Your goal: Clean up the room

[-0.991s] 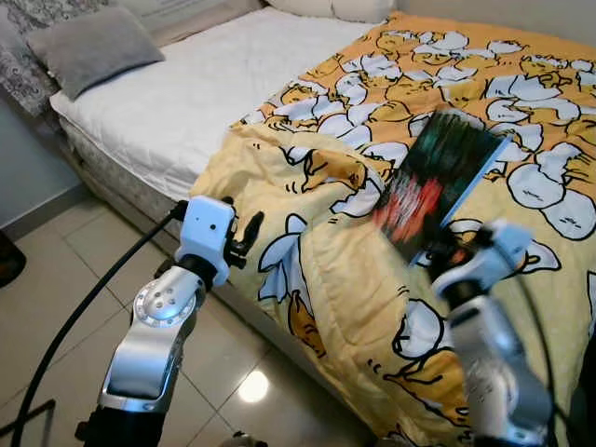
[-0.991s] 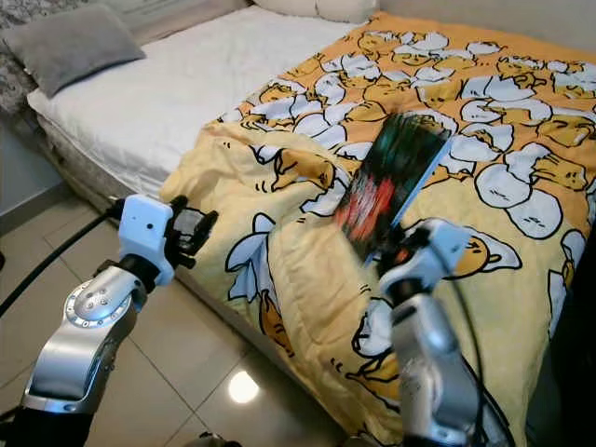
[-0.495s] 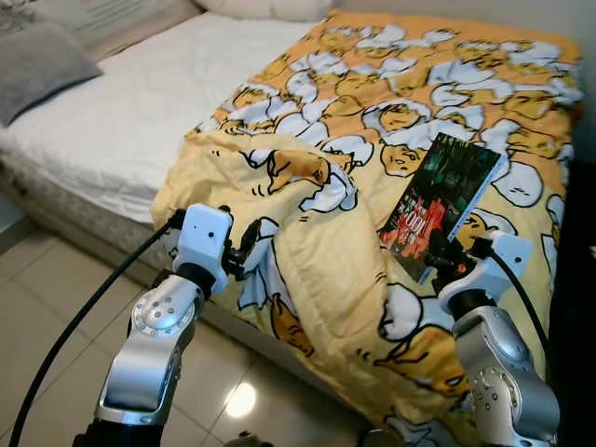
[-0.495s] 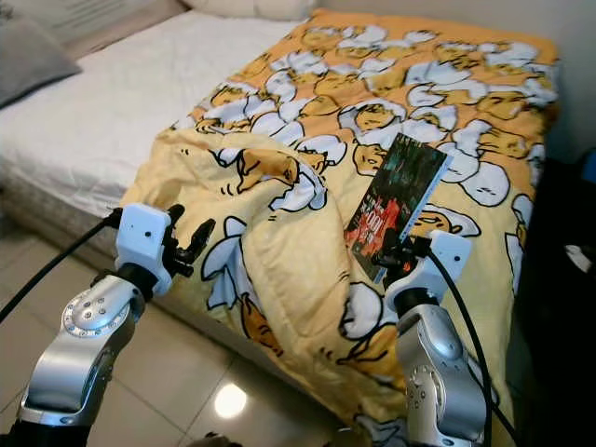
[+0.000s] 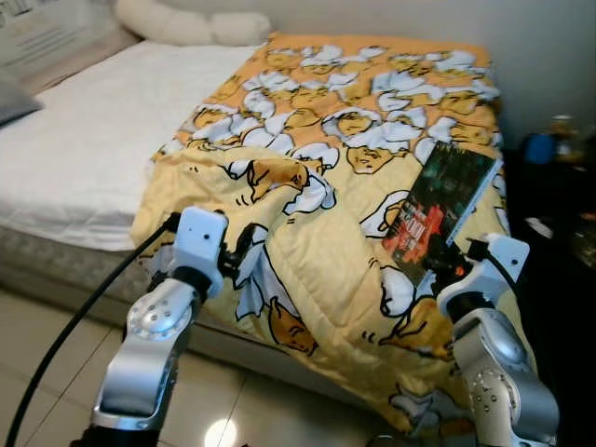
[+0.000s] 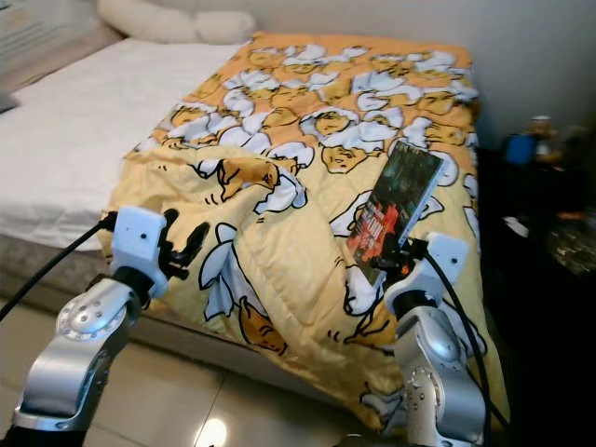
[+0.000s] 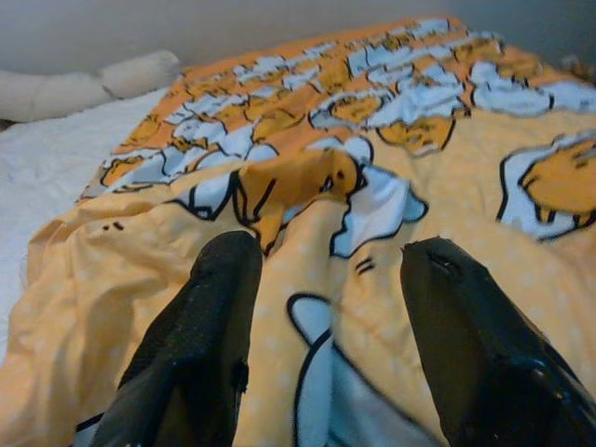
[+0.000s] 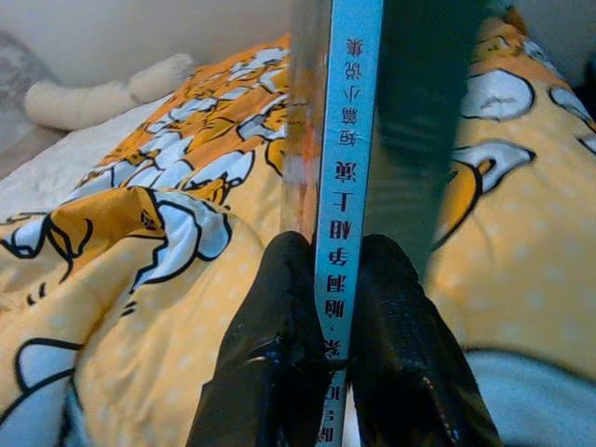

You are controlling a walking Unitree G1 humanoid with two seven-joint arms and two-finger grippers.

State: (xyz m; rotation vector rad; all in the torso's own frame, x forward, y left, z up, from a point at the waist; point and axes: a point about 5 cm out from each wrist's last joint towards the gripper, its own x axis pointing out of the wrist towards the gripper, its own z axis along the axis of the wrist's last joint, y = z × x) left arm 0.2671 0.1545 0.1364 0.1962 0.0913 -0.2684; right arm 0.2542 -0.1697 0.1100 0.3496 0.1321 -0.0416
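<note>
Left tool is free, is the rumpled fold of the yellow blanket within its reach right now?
Probably yes. The left tool is open and hovers at the bed's edge right beside the blanket fold, with nothing between them. The right tool is occupied with the book.

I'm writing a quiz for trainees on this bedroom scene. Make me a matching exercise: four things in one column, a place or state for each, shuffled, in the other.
Things:
1. dark-covered book with a light blue spine
2. right gripper
3. left gripper
4. long cream pillow

States:
A. open, above the yellow cartoon-print duvet
B. at the head of the bed
C. held upright
D. shut on the spine

Pairs: 1-C, 2-D, 3-A, 4-B
</note>
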